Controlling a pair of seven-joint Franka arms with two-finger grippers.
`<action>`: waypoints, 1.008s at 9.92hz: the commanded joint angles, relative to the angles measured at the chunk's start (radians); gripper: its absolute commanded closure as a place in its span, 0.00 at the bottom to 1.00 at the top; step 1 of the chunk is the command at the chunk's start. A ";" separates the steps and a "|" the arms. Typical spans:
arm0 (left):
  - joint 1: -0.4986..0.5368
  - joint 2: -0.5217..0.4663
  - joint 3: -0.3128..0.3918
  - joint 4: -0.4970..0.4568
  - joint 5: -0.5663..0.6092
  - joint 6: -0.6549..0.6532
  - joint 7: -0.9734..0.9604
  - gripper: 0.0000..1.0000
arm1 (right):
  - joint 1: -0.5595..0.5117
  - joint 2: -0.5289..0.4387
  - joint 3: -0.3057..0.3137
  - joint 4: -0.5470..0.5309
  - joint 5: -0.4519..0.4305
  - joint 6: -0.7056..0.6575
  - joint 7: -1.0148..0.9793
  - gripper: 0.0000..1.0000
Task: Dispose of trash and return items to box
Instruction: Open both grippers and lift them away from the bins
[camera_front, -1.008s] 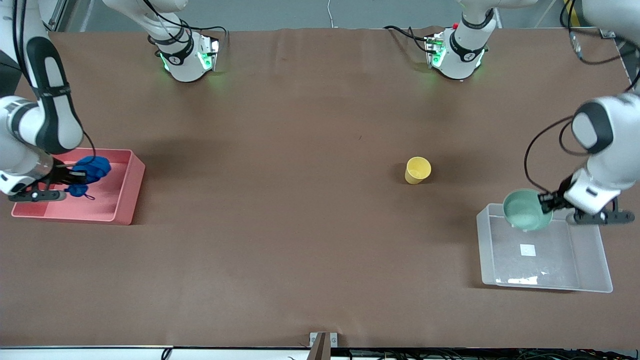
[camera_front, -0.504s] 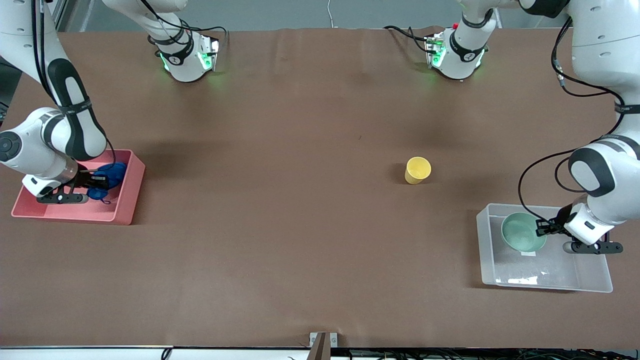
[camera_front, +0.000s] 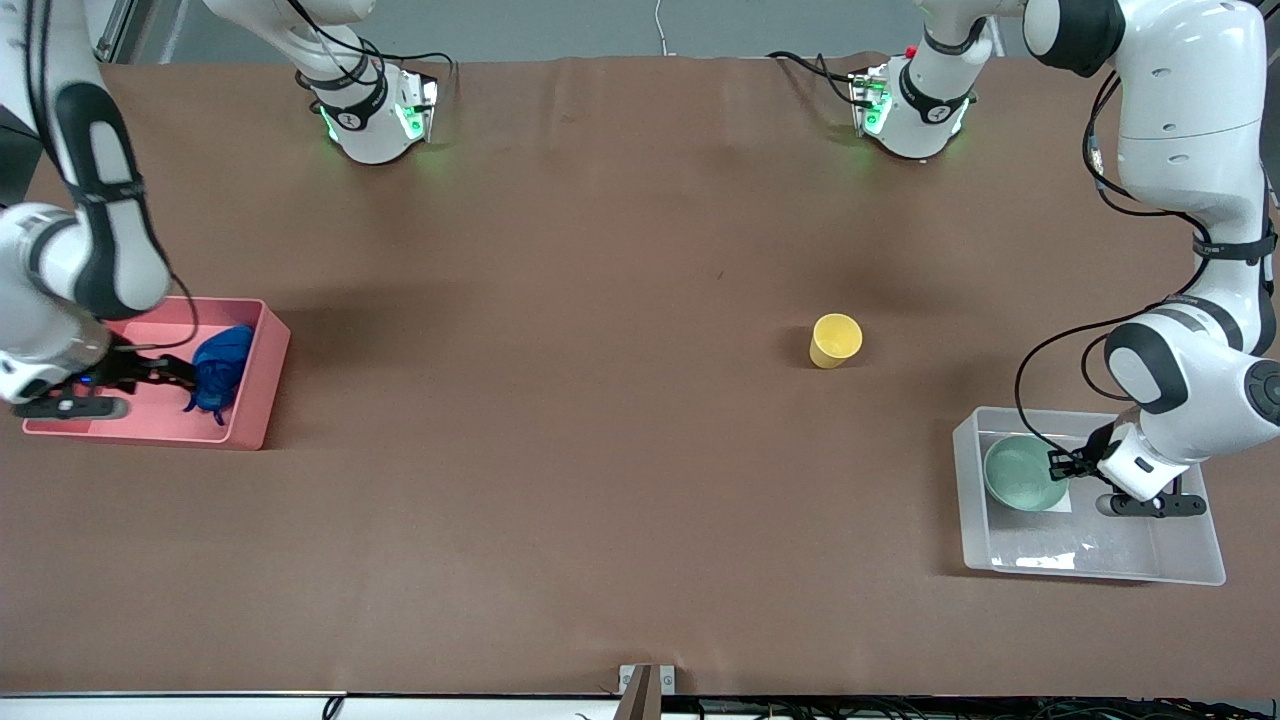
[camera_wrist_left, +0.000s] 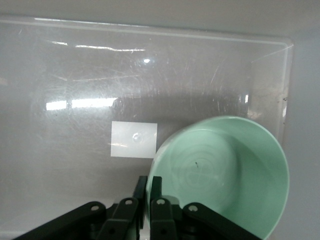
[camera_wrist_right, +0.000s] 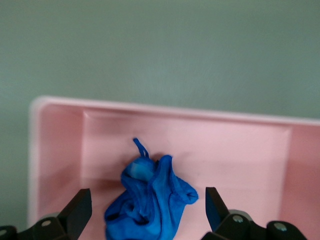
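Note:
The blue wad of trash (camera_front: 220, 365) lies in the pink bin (camera_front: 255, 400) at the right arm's end of the table; it also shows in the right wrist view (camera_wrist_right: 152, 200). My right gripper (camera_front: 175, 375) is open over the bin, its fingers (camera_wrist_right: 80, 210) apart on either side of the wad. The mint-green bowl (camera_front: 1022, 472) sits in the clear box (camera_front: 1190, 560). My left gripper (camera_front: 1062, 465) is shut on the bowl's rim (camera_wrist_left: 150, 175). The yellow cup (camera_front: 835, 340) stands upright on the table.
The clear box's white label (camera_wrist_left: 133, 139) shows beside the bowl. The table is covered with brown cloth (camera_front: 600, 450). Both arm bases stand along the table's edge farthest from the front camera.
My left gripper lowered the bowl from above the box's rim into the box. My right gripper opened and let the blue wad drop into the pink bin.

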 joint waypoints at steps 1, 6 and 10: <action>-0.008 0.017 0.012 0.018 -0.016 0.006 0.022 0.01 | -0.008 -0.096 0.001 0.180 0.013 -0.275 -0.002 0.00; -0.013 -0.351 -0.018 -0.031 0.137 -0.261 -0.105 0.00 | -0.162 -0.169 0.212 0.523 -0.005 -0.671 0.272 0.00; -0.001 -0.698 -0.245 -0.345 0.296 -0.344 -0.381 0.00 | -0.062 -0.319 0.231 0.514 -0.128 -0.826 0.557 0.00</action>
